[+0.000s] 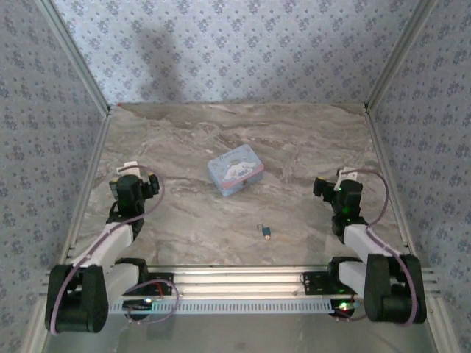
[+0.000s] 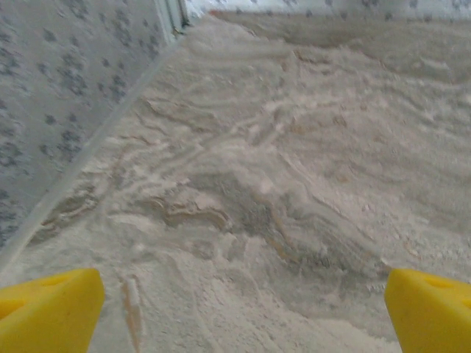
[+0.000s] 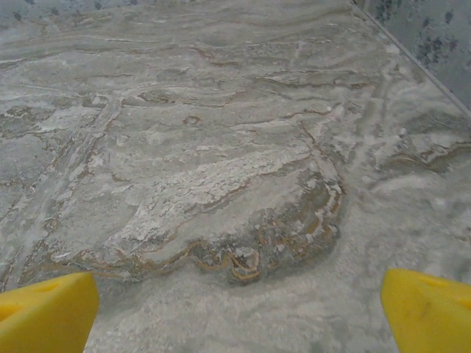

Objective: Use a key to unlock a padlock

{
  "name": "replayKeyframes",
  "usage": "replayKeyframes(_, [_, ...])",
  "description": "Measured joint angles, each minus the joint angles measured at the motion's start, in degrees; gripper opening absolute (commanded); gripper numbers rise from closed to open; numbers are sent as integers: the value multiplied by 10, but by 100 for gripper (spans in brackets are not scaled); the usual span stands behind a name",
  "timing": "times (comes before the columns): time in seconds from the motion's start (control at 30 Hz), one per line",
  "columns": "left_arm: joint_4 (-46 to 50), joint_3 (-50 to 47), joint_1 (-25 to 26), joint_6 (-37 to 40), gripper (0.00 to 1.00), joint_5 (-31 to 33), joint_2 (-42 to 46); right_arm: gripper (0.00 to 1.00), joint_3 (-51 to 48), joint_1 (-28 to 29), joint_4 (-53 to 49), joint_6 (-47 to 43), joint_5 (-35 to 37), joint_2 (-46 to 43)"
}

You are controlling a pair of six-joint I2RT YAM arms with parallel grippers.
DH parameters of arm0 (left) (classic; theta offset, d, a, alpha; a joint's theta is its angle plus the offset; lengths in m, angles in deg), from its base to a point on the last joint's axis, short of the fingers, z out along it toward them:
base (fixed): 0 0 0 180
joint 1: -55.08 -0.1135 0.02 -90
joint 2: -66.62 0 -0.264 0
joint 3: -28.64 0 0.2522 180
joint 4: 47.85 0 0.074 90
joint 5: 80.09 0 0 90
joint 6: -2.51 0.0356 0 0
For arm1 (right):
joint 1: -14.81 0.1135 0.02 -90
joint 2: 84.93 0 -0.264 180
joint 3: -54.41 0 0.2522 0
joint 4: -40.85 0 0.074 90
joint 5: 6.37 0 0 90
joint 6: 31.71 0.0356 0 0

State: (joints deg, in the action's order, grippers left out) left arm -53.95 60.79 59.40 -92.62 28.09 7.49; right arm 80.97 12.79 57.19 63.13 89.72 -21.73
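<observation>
The tiny dark bluish-grey padlock (image 1: 266,234) lies on the marble table (image 1: 294,147) in the top view, near the front edge and between the two arms. A small thin metal piece touches its upper left end; I cannot tell whether it is the key. My left gripper (image 1: 137,175) hovers at the left side, far from the padlock. It is open, its yellow fingertips (image 2: 48,312) wide apart over bare marble. My right gripper (image 1: 337,180) is at the right side, also open, and nothing lies between its yellow fingertips (image 3: 430,312).
A pale blue rectangular cartoon tin (image 1: 235,170) sits at the table's middle, beyond the padlock. Patterned walls close in the left, right and back sides. A metal rail (image 1: 235,283) runs along the front edge between the arm bases.
</observation>
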Motion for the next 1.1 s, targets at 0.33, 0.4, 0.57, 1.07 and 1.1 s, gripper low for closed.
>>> replayKeyframes(0.33, [-176,-10,-2,31,98,-67,-143,100,-2,-9,220,-43,-66,179])
replayKeyframes(0.4, [-205,-10,-2,43,98,-76,-167,100,-1,-11,257,-45,-75,217])
replayKeyframes(0.57, [-282,-8,-24,53,98,-112,-241,100,47,-13,214,-45,-79,241])
replayKeyframes(1.07, [-264,47,-62,42,98,-169,-291,100,87,0,181,-53,-61,241])
replayKeyframes(1.1, [-264,47,-62,40,98,-169,-291,100,87,0,181,-54,-59,241])
